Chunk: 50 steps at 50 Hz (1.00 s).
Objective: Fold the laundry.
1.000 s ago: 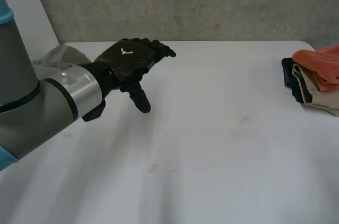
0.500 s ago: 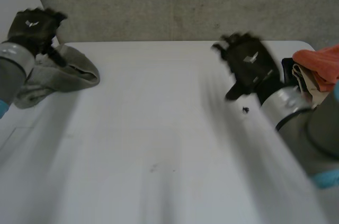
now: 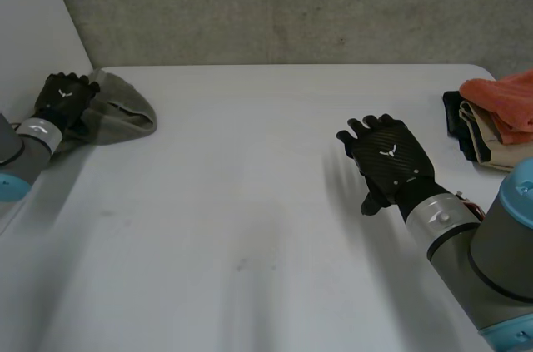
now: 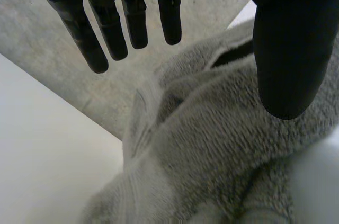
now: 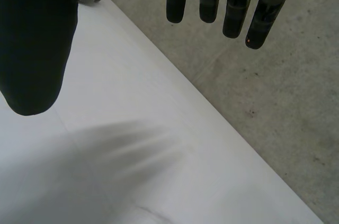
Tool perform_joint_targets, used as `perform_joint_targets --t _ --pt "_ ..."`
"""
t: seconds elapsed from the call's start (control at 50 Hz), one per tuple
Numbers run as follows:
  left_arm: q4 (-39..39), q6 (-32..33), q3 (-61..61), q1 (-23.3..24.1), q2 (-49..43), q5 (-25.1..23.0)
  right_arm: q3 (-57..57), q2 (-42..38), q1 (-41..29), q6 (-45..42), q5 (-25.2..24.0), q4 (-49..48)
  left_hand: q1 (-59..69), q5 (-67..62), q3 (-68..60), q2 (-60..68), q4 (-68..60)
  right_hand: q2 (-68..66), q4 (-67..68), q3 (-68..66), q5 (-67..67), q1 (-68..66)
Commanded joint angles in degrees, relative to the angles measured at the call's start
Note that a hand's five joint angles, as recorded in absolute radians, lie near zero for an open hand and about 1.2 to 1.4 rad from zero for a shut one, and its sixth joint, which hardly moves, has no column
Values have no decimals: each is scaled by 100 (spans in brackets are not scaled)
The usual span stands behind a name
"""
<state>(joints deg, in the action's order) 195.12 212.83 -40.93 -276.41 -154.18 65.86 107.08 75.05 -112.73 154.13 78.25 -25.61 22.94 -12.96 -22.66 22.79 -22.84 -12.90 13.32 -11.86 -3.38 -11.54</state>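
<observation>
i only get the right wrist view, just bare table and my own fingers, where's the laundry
Observer: A grey fleece garment lies bunched at the far left corner of the table.
Operator: is the left hand holding it
Observer: No. The left hand is at the garment's left end with its fingers straight, gripping nothing.
Operator: anything near my side
Observer: A pile of clothes, orange on top, sits at the table's right edge, apart from the right hand.
</observation>
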Motion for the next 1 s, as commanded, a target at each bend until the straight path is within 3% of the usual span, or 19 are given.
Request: perform_joint_targets --t 0.02,0.08,0.16,0.28,0.4,0.56,0.66,0.78,0.8,0.82,0.86,0.94,1.0 --pt "-431 -5 726 -19 -604 24 6 1 93 29 -3 -15 913 -911 -941 928 -923 290 -332 186 338 154" --pt "-519 -5 780 -10 -648 24 -11 1 155 46 23 -15 2089 -2087 -2117 2103 -2098 290 -332 186 338 154" --pt "-519 -5 753 8 -640 85 -38 1 234 55 32 -15 5696 -5694 -5724 5710 -5705 290 -332 186 338 154" --pt "-396 48 447 139 -307 779 -134 10 471 90 190 -15 5706 -5704 -5734 5721 -5716 290 -332 186 338 154" --pt "-89 -285 -625 569 940 947 -380 89 954 117 568 3 5706 -5704 -5734 5721 -5716 290 -332 186 338 154" --pt "-44 -1629 -2637 1852 3217 991 -802 335 1596 617 876 64 5706 -5704 -5734 5721 -5716 290 -332 186 338 154" --pt "-149 -2726 -3893 3054 4447 991 -881 361 1684 855 858 91 5706 -5704 -5734 5721 -5716 290 -332 186 338 154" --pt "-404 -3546 -4371 4401 4248 982 -864 388 1684 846 814 179 5706 -5704 -5734 5721 -5716 290 -332 186 338 154" --pt "-431 -3634 -4371 4568 4160 982 -855 388 1684 846 779 196 5542 -5540 -5570 5556 -5551 290 -332 186 338 154" --pt "-518 -3748 -4345 4874 4029 964 -846 388 1693 846 753 205 2443 -2441 -2471 2457 -2452 290 -332 186 338 154" --pt "-580 -3740 -4336 5105 3966 990 -829 379 1684 838 709 214 149 -147 -177 164 -159 290 -332 186 338 154" --pt "-589 -3661 -4257 5150 4045 1034 -767 361 1623 820 498 275 -313 314 285 -298 303 290 -332 186 338 154" --pt "-589 -3635 -4230 4869 4378 1245 -732 344 1614 794 322 381 -482 483 454 -467 472 290 -332 186 338 154"
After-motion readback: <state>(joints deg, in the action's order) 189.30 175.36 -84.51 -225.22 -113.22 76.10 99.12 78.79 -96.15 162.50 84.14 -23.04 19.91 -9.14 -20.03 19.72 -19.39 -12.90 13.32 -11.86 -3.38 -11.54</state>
